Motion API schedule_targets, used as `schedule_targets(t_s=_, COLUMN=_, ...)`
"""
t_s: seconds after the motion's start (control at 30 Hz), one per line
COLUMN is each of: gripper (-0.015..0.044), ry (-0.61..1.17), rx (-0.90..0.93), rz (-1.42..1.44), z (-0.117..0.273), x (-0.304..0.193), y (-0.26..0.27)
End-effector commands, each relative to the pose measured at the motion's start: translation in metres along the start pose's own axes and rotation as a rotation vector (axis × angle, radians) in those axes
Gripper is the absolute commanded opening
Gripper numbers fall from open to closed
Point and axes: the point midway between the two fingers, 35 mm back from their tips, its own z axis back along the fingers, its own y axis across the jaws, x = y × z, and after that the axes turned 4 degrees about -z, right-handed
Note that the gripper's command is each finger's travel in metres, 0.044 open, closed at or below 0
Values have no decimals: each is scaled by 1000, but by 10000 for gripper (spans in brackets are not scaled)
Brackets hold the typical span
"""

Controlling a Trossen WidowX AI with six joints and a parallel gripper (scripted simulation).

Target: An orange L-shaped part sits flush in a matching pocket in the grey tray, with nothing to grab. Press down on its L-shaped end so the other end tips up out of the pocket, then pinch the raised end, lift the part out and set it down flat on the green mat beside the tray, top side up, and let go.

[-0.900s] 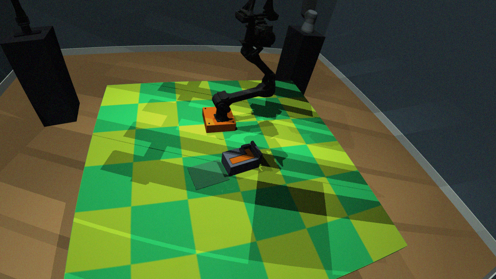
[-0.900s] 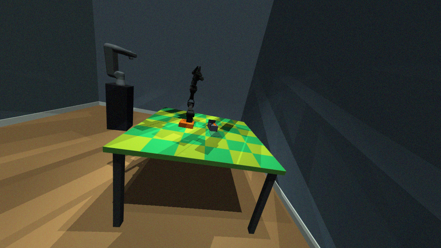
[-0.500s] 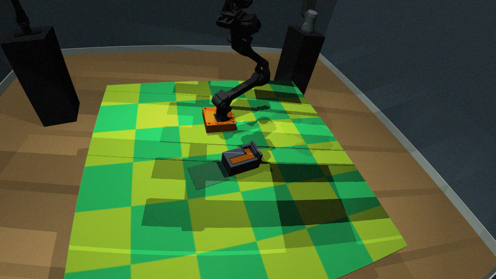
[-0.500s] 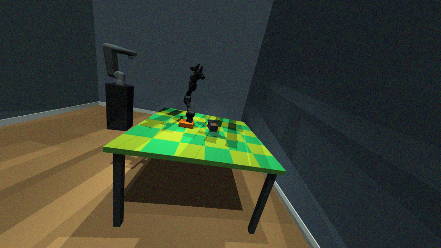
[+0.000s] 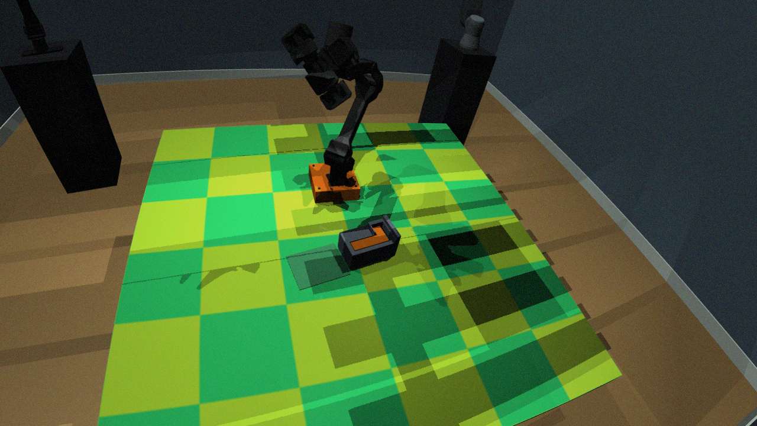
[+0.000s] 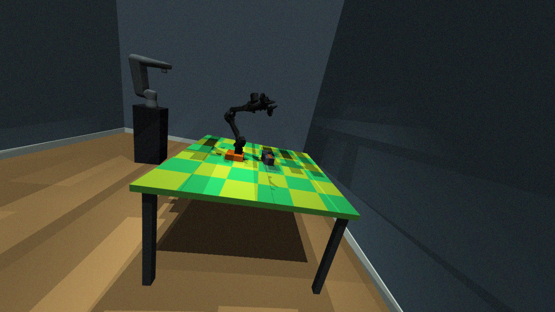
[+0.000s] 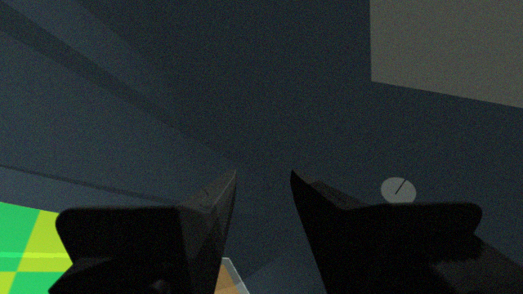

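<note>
Gripper [image 5: 320, 97] [image 6: 276, 103] [image 7: 263, 175] partly open, holding nothing, raised above table; orange L-shaped part [image 5: 370, 241] [image 6: 269, 156] seated in grey tray [image 5: 370, 258] [image 6: 268, 160].

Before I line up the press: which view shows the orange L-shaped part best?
Top: the orange L-shaped part shows its outline in the pocket. Exterior shows just a small orange patch; wrist doesn't show it.

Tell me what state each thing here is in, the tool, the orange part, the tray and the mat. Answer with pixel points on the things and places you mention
tool [image 5: 319, 100] [image 6: 276, 103] [image 7: 263, 175]: partly open, pinching nothing, raised above the table
orange L-shaped part [image 5: 368, 242]: lying in the tray's pocket
grey tray [image 5: 373, 256] [image 6: 268, 160]: upright, pocket filled
green mat [image 5: 312, 267]: flat beside the tray
</note>
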Motion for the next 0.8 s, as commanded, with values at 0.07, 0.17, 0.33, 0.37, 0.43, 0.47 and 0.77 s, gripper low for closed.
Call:
schedule_targets(t_s=0.07, gripper=180, ry=218, rx=362, rz=-241, z=-30, x=-36, y=103)
schedule_targets(t_s=0.17, gripper=180, ry=342, rx=521, rz=-316, z=-29, x=-48, y=155)
schedule_targets(t_s=0.33, gripper=180, ry=583, rx=770, rz=-388, z=-4, x=-62, y=239)
schedule_targets(t_s=0.37, gripper=180, ry=638, rx=816, rz=-393, z=4, x=-65, y=255)
schedule_targets(t_s=0.43, gripper=180, ry=752, rx=905, rz=-394, z=23, x=-69, y=285)
schedule_targets(t_s=0.47, gripper=180, ry=813, rx=946, rz=-386, z=34, x=-71, y=298)
schedule_targets(t_s=0.77, gripper=180, ry=1395, rx=1175, rz=-92, z=163, x=-86, y=378)
